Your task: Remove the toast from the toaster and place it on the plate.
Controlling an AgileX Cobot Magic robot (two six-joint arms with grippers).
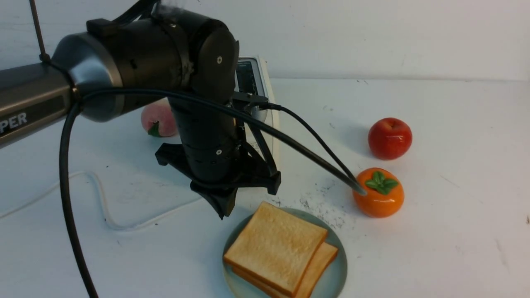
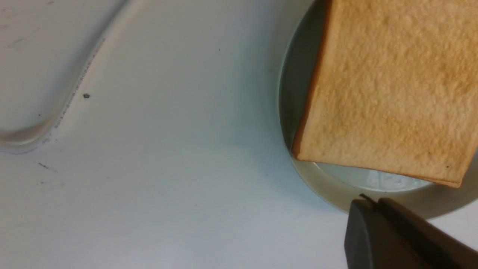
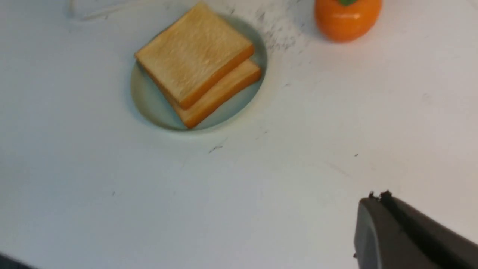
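Front view: we note the left arm [image 1: 136, 58] filling the foreground and hiding most of the toaster [image 1: 260, 78], which stands at the back of the table [image 1: 455, 215]. The left end effector [image 1: 223, 210] points down with its jaws pressed together and nothing between them; its tip hangs just beside the far left rim of the plate [image 1: 336, 275]. Two slices of toast [image 1: 275, 244] lie stacked flat on that plate, the upper one shifted slightly so that an edge of the lower one shows to the right. An orange persimmon [image 1: 379, 194] sits near the plate on the right, a red apple [image 1: 390, 138] behind it, and a peach [image 1: 158, 120] left of the toaster, partly behind the arm. A white cord [image 1: 99, 198] winds across the table on the left. The right arm does not appear here.

Left wrist view: we see the closed dark fingers at the picture's edge, empty, close to the plate's rim. The upper slice covers most of the plate that is visible. The cord lies well apart from it.

Right wrist view: the right end effector [image 3: 378, 197] has its jaws together and grips nothing. It is over bare table, well apart from the plate. Both slices lie on the plate, and the persimmon stands near it.
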